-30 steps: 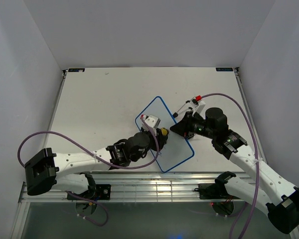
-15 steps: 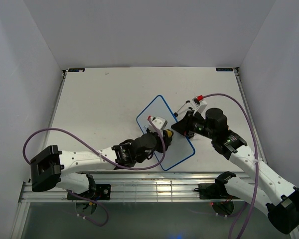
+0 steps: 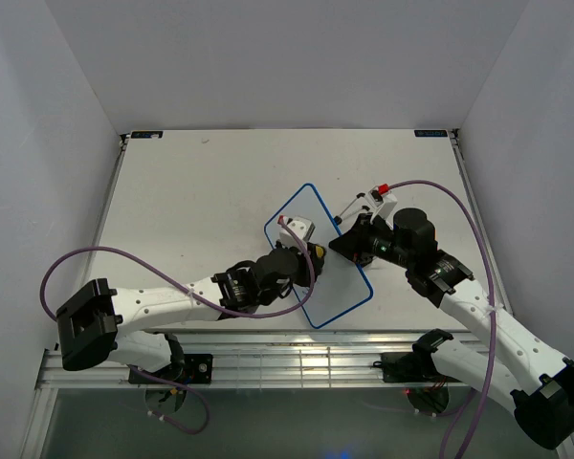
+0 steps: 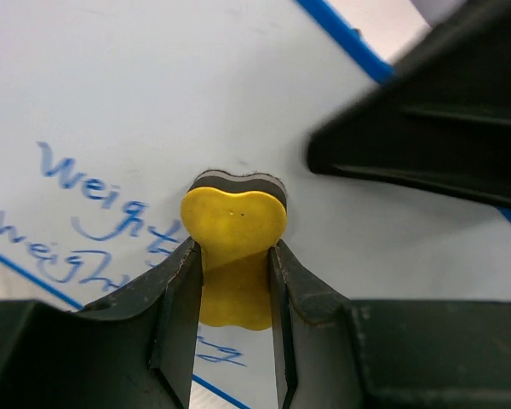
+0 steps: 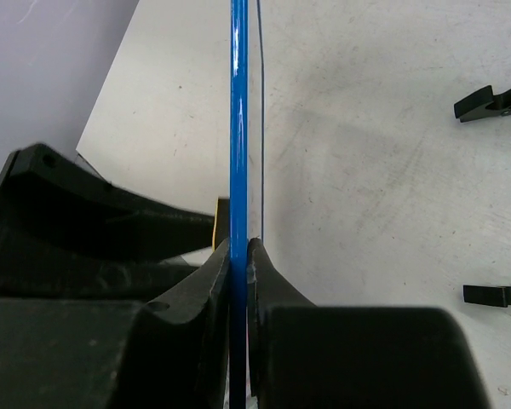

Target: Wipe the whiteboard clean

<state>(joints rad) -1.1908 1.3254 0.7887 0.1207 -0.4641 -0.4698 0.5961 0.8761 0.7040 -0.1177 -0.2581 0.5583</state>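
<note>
The white surface (image 3: 201, 210) fills the middle of the overhead view, closed in by pale walls. Over its near half the left arm (image 3: 163, 304) reaches in from the lower left and the right arm (image 3: 469, 311) from the lower right, and they meet at the whiteboard (image 3: 340, 292). The whiteboard sits turned at an angle near the front middle of the surface, between the two arms. Whether it rests flat or is raised on one side cannot be told from above. The right tool (image 5: 239, 247) is closed tight on the board's thin blue rim, one finger on each face, at the edge nearest that arm. The right wrist camera looks straight along that edge. The left tool (image 4: 234, 256) is clamped on a yellow eraser (image 4: 234, 223), its two fingers squeezing the block's sides. The eraser's dark pad is pressed against the white face of the board. Blue handwriting (image 4: 94, 192) lies just left of and below the eraser, while the board face above and right of it is bare. In the right wrist view, two small black pieces (image 5: 494, 102) lie on the surface, well apart from the board's edge.
</note>
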